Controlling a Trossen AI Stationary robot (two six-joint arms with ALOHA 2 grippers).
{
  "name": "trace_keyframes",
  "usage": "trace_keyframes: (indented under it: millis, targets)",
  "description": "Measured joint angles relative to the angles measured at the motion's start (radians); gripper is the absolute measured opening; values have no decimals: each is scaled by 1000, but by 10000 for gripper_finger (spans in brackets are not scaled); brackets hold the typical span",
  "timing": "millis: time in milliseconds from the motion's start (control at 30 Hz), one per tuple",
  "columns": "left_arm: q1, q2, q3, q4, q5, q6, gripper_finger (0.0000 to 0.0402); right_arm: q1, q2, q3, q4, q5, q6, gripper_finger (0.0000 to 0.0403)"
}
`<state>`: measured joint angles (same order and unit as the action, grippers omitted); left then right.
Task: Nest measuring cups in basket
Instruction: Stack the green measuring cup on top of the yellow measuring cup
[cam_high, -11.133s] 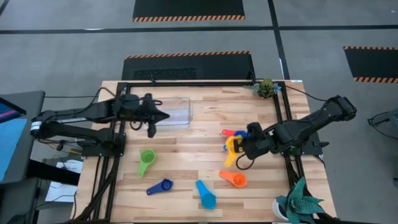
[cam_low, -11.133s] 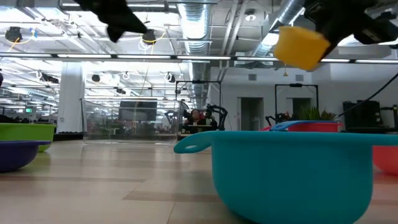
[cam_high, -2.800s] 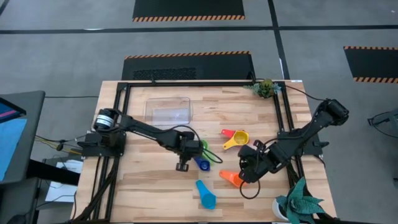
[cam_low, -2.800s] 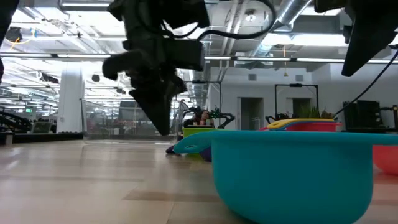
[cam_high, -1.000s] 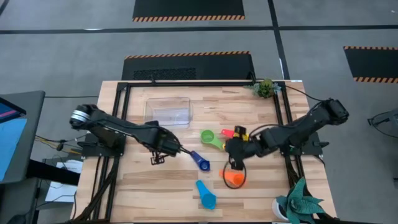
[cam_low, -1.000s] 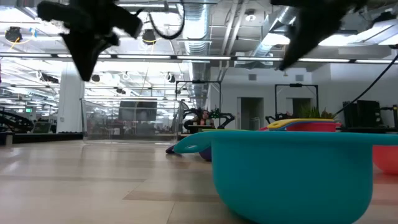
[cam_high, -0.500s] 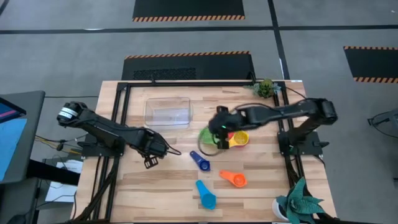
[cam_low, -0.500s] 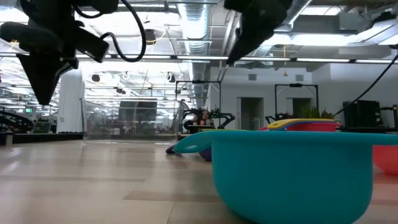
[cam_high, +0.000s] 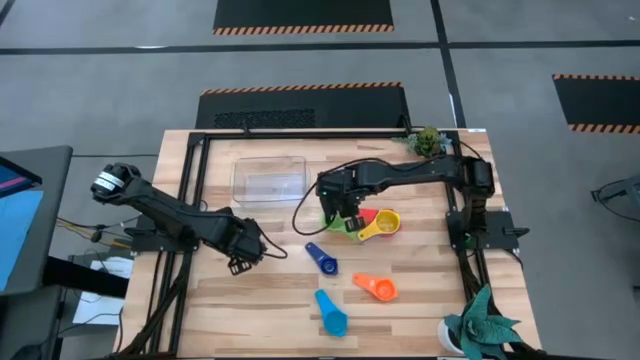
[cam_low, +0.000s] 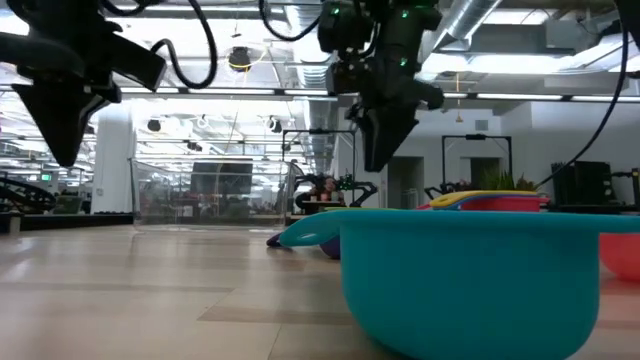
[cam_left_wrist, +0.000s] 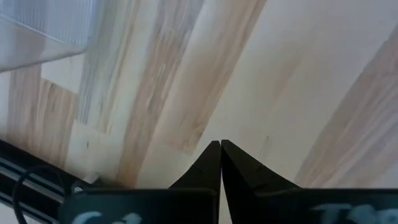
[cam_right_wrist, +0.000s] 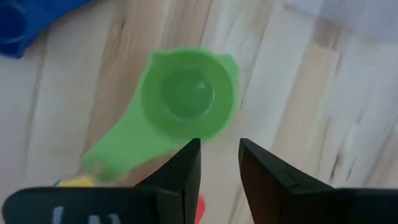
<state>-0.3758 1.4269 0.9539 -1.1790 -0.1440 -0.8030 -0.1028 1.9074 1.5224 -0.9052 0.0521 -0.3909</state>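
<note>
The green cup lies mouth up on the table, its handle pointing toward the yellow cup, which sits on the red cup. My right gripper hovers open just above the green cup, touching nothing. The dark blue cup, orange cup and light blue cup lie nearer the front edge. The clear basket stands at the far left centre with nothing in it. My left gripper is shut over bare wood at the left.
A small plant stands at the far right corner and another at the near right corner. The light blue cup fills the front of the low view. Bare wood lies between the basket and the cups.
My right gripper has swung from near the orange cup toward the far edge and the left, ending over the green cup, now open. My left gripper has come down and toward the table's front edge, staying shut. The green and dark blue cups have moved toward the centre; the orange and light blue cups have kept their places.
</note>
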Motion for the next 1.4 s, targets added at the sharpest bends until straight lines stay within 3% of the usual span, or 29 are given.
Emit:
trace_keyframes:
  millis: [233, 567, 1400]
  targets:
    - [-41, 0, 0, -1, -14, -52, 0, 4, 51, -2, 81, 0, -111, 131]
    - [-74, 0, 0, 20, -21, -84, 0, -23, 113, 4, 154, 0, -115, 131]
    - [-84, 0, 0, 27, -53, -93, 0, -44, 111, -23, 256, -63, -83, 131]
